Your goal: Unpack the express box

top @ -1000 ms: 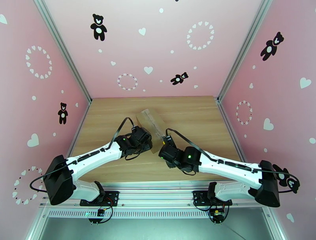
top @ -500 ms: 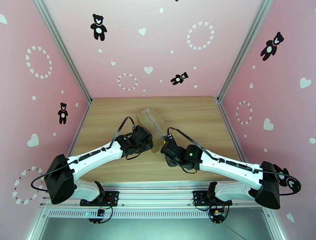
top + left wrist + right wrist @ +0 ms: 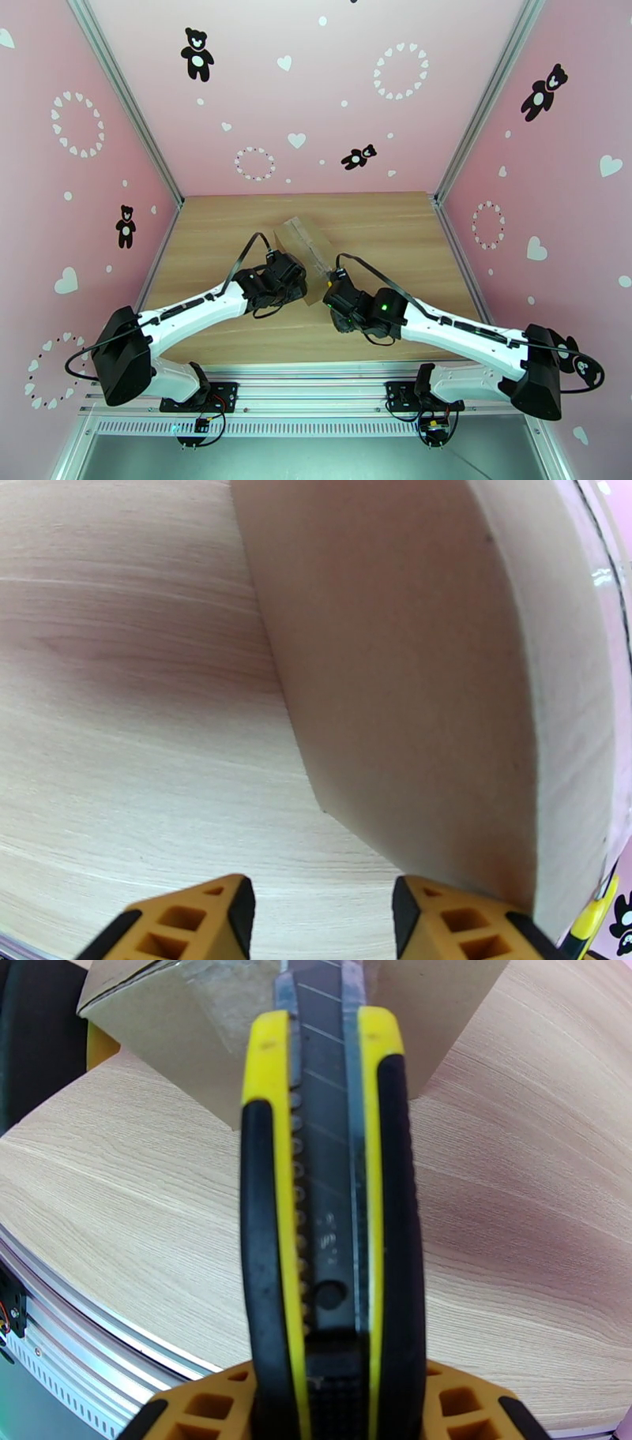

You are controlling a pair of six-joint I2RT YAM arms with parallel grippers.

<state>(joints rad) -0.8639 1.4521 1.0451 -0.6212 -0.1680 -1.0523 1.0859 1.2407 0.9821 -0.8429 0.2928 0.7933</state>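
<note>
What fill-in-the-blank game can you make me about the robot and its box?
1. The right end effector grips a yellow and black ____.
2. The knife points at the brown cardboard ____.
3. The box sits on a ____ table.
4. The left end effector, beside the box, holds ____.

Missing words: knife, box, wooden, nothing.

The express box [image 3: 304, 241] is plain brown cardboard under glossy clear tape. The utility knife [image 3: 328, 1197] is yellow and black, with a grey blade. The table [image 3: 395, 229] is pale wood grain. Pink walls [image 3: 316, 95] at nine, twelve and three o'clock carry black teddy bears, white hearts and heart rings.
</note>
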